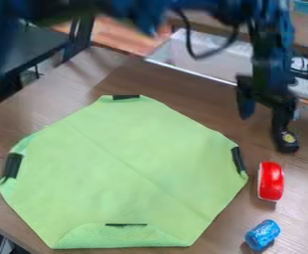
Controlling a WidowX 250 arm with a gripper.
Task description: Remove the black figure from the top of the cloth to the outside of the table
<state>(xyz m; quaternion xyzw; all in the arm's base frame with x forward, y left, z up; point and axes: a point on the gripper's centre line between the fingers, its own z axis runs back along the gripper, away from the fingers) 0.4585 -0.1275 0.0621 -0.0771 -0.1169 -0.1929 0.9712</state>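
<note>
My gripper (269,113) hangs over the table at the upper right, to the right of the cloth, with its fingers spread apart. By its right finger is a dark upright thing with a yellow spot (286,141), seemingly the black figure. It lies outside the cloth; whether it touches the finger or rests on the table, I cannot tell. The green cloth (126,171) lies spread out on the table (183,106), its corners folded in, with black strips at its edges.
A red object (270,181) sits just right of the cloth, and a blue cylinder (262,235) lies below it near the lower right. A clear panel and white power strip (306,89) are behind the gripper. A dark chair stands at the upper left.
</note>
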